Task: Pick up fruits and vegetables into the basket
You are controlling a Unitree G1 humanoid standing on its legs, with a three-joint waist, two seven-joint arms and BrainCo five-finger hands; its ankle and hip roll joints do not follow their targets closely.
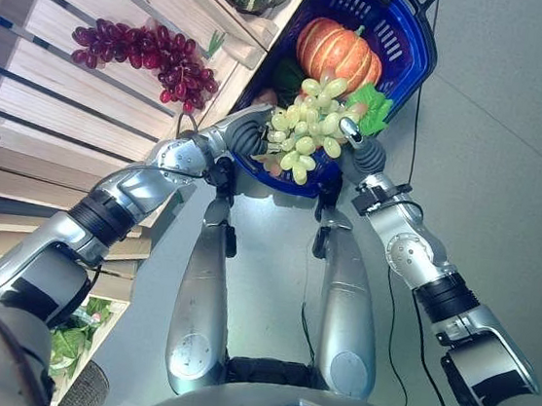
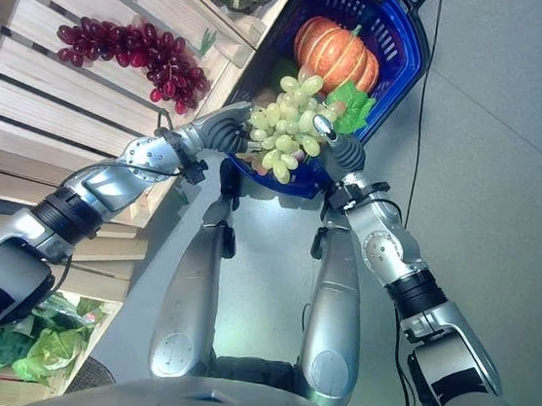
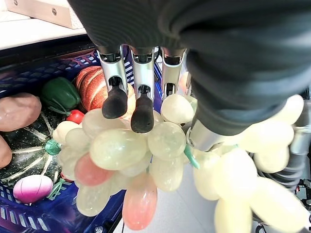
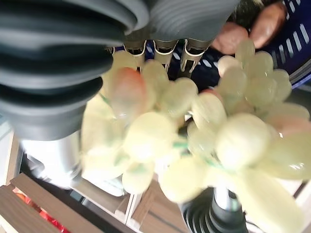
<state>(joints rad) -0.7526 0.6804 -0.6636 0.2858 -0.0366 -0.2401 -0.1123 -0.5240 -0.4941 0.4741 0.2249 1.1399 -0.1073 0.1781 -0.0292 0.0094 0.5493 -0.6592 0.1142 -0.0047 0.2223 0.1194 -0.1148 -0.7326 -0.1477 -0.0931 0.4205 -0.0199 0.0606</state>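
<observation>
Over the blue plastic basket, both robot hands had the pale green grape bunch between them: left robot hand curled onto it, right robot hand still open but closing. An orange ribbed pumpkin sat inside.

A pale wooden slatted shelf stands beside a smooth grey floor, where a thin seam runs diagonally.

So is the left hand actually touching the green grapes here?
Touching. In the left wrist view the left hand has its dark fingertips pressed onto the green grapes, with no gap between them.
</observation>
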